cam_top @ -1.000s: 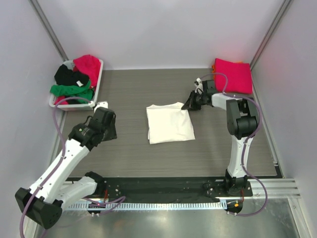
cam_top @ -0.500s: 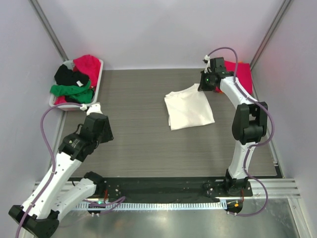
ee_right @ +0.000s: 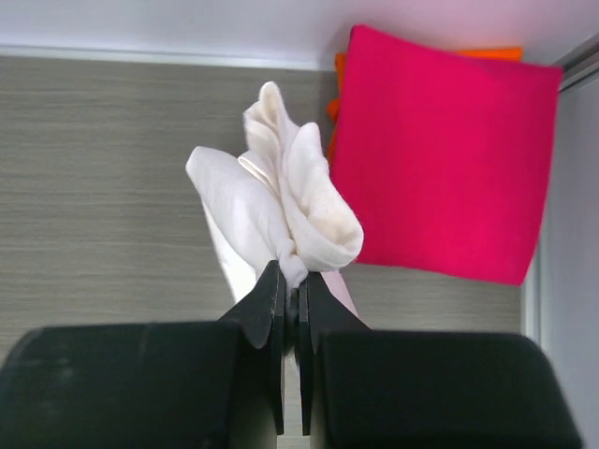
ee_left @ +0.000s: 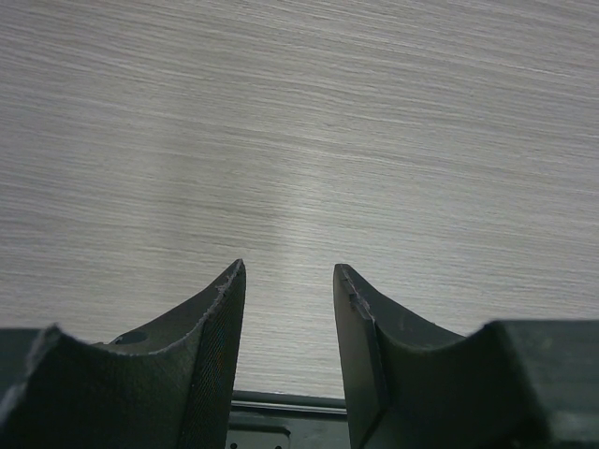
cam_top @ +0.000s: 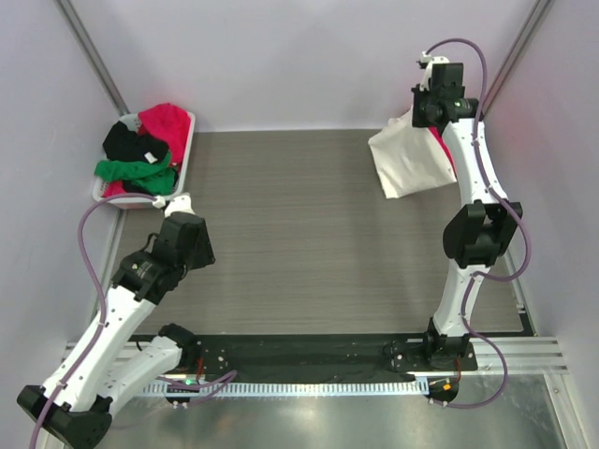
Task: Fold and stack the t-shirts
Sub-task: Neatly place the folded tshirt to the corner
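Only wrist-seen, orange shirt (ee_right: 489, 53) under magenta shirt (ee_right: 440, 159)

1. My left arm (cam_top: 120, 301) is folded back: the elbow sticks out past the near left corner and the forearm slants up towards the middle of the table.
2. My left gripper (ee_left: 288, 273) points down at a slant, jaws parted with a clear gap and nothing between them.
3. My right arm (cam_top: 474, 178) is stretched out long towards the far right corner, wrist raised high.
4. My right gripper (ee_right: 292, 279) looks downward, its jaws pressed nearly together, pinching a bunched fold of the cream-white t-shirt (ee_right: 301, 201), which hangs from them.
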Available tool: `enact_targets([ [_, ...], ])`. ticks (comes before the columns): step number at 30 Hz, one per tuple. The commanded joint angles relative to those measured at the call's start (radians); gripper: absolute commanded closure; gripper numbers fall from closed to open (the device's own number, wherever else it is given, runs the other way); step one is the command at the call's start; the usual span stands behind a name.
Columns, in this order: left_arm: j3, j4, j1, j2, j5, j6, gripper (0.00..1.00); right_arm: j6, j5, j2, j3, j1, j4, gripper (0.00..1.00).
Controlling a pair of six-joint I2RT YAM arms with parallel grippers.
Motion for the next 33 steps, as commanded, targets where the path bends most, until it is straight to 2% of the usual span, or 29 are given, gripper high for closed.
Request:
enact_targets([
  [1,-0.001,0.042,-0.002,0.001,-0.005,0.011,0.56,-0.068,0.027,0.017,0.124,-0.007,-0.01,0.99],
  [18,-0.006,0.047,0.0,0.021,0.015,0.016,0.57,-0.093,0.016,0.123,0.41,-0.087,-0.028,0.99],
  [33,-0.006,0.044,0.0,0.061,0.006,0.014,0.57,-0.091,-0.03,0.212,0.465,-0.164,0.061,0.99],
])
